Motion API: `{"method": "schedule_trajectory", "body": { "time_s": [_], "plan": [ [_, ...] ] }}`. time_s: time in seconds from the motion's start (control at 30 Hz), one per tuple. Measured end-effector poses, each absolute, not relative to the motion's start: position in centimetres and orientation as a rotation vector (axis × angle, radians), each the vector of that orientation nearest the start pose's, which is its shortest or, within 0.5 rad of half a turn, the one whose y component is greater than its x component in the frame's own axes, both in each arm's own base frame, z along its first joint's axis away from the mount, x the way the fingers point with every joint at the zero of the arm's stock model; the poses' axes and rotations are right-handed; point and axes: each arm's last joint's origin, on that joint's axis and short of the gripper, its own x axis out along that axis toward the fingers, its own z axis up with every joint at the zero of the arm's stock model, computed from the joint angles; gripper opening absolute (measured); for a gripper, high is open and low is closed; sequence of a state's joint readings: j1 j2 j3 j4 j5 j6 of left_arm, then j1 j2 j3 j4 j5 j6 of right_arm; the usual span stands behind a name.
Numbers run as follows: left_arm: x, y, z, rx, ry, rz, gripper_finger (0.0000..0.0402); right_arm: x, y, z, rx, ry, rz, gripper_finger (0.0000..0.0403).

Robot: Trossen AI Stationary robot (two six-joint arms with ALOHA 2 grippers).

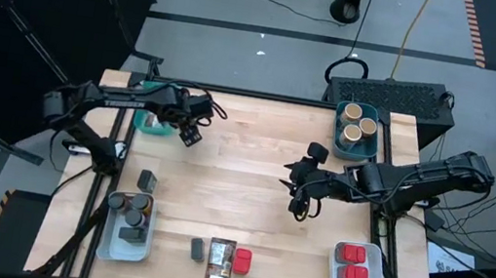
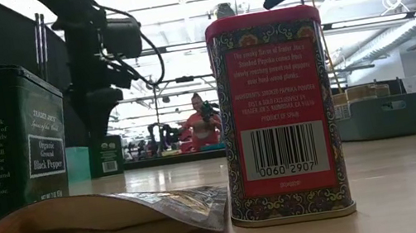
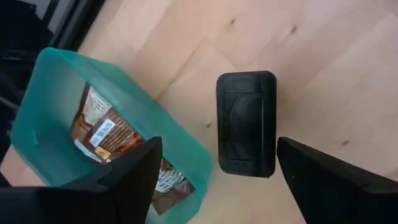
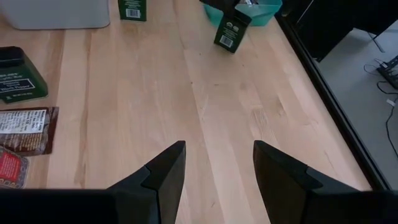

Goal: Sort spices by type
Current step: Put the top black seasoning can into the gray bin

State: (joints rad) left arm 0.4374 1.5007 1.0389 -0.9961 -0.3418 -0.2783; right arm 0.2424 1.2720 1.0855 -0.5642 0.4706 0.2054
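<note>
Your left gripper (image 3: 214, 180) stands released, jaws wide, above a dark tin (image 3: 245, 123) just beside the teal bin (image 3: 56, 81) holding printed packets (image 3: 102, 134). Your right gripper (image 4: 217, 168) hangs part-open, holding nothing, over bare table (image 4: 249, 93) mid-right.

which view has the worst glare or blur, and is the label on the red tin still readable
Low view: bright ceiling lights wash out the background and leave the arms as silhouettes, yet the red tin is sharp, its barcode and print legible; the packet in front is soft. Left wrist view: the dark tin is slightly blurred. High view: evenly lit.
</note>
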Motion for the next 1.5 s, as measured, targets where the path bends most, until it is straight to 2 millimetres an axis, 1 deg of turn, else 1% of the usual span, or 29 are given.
{"method": "schedule_trajectory", "body": {
  "time_s": [0.17, 0.33, 0.47, 0.6, 0.73, 0.9, 0.97, 1.07, 1.27, 1.3, 1.4, 1.5],
  "plan": [
    [23.4, 12.2, 21.2, -0.310, 1.389, 0.788, 0.0318, 25.8, 5.0, 30.5, -0.070, 0.678, -0.286, 0.0171],
    [23.5, 12.7, 21.3, -0.325, 1.354, 0.762, 0.0318, 25.8, 5.0, 30.5, -0.071, 0.679, -0.286, 0.0171],
    [23.4, 13.0, 21.2, -0.334, 1.359, 0.765, 0.0318, 25.8, 5.0, 30.5, -0.071, 0.679, -0.286, 0.0172],
    [23.6, 13.4, 20.4, -0.359, 1.386, 0.751, 0.0318, 25.8, 5.0, 30.5, -0.071, 0.679, -0.286, 0.0172],
    [24.1, 13.6, 19.3, -0.352, 1.420, 0.721, 0.0318, 25.8, 5.0, 30.5, -0.071, 0.679, -0.286, 0.0172],
    [24.4, 13.7, 18.6, -0.334, 1.448, 0.700, 0.0311, 25.8, 5.0, 30.5, -0.071, 0.679, -0.286, 0.0172],
    [24.4, 13.8, 18.5, -0.326, 1.455, 0.692, 0.0295, 25.8, 5.0, 30.5, -0.072, 0.679, -0.286, 0.0172],
    [24.4, 13.8, 18.4, -0.320, 1.463, 0.684, 0.0252, 25.8, 5.0, 30.5, -0.072, 0.680, -0.286, 0.0172],
    [24.6, 13.4, 18.4, -0.299, 1.466, 0.675, 0.0130, 25.7, 5.0, 30.4, -0.067, 0.691, -0.290, 0.0172],
    [24.7, 13.2, 18.5, -0.291, 1.468, 0.669, 0.0123, 25.7, 5.0, 30.4, -0.066, 0.693, -0.291, 0.0172],
    [24.9, 12.1, 19.0, -0.259, 1.460, 0.635, 0.0123, 25.7, 5.0, 30.4, -0.064, 0.692, -0.292, 0.0172],
    [25.0, 10.2, 20.3, -0.218, 1.432, 0.566, 0.0123, 25.7, 5.0, 30.4, -0.064, 0.692, -0.292, 0.0172]
  ]
}}
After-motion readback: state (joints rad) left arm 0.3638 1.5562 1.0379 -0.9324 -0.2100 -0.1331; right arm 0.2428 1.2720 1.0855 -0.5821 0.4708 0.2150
